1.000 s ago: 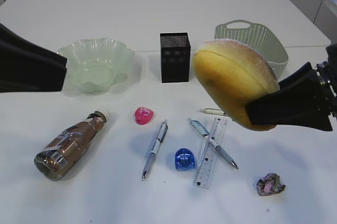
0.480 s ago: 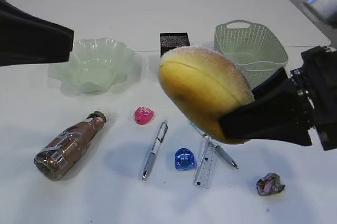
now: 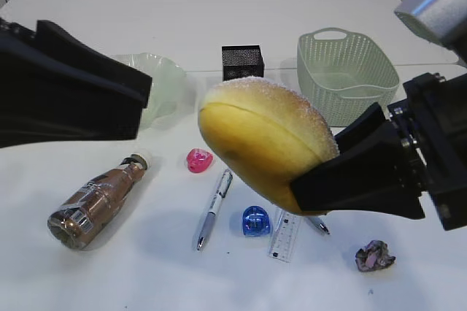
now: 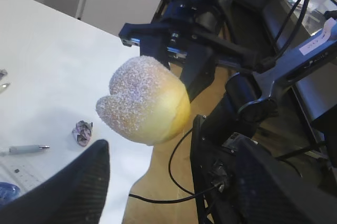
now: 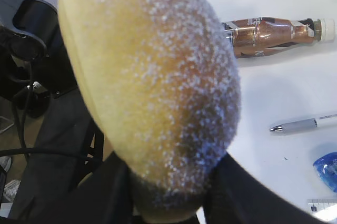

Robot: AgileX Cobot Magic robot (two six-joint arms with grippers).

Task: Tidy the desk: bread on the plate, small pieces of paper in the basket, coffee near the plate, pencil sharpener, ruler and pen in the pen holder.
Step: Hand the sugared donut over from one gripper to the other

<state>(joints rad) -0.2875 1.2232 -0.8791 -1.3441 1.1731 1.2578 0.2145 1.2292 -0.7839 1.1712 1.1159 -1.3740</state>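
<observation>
My right gripper (image 3: 343, 179) is shut on the sugar-dusted yellow bread (image 3: 263, 143) and holds it in the air above the pens. In the right wrist view the bread (image 5: 152, 82) fills the space between the fingers (image 5: 168, 197). My left gripper (image 3: 87, 96) is open and empty, raised at the left, and hides part of the green glass plate (image 3: 166, 77). The left wrist view shows the bread (image 4: 145, 100) ahead of the open fingers (image 4: 152, 174). The coffee bottle (image 3: 98, 201) lies on its side. The black pen holder (image 3: 242, 61) and green basket (image 3: 346, 70) stand at the back.
A pink sharpener (image 3: 198, 160), a blue sharpener (image 3: 256, 221), a pen (image 3: 214, 209) and a clear ruler (image 3: 286, 234) lie at the front middle. A crumpled paper ball (image 3: 375, 255) lies front right. The bread hides other pens.
My right gripper has carried the bread leftward and nearer the camera. My left gripper has moved right and now covers part of the plate.
</observation>
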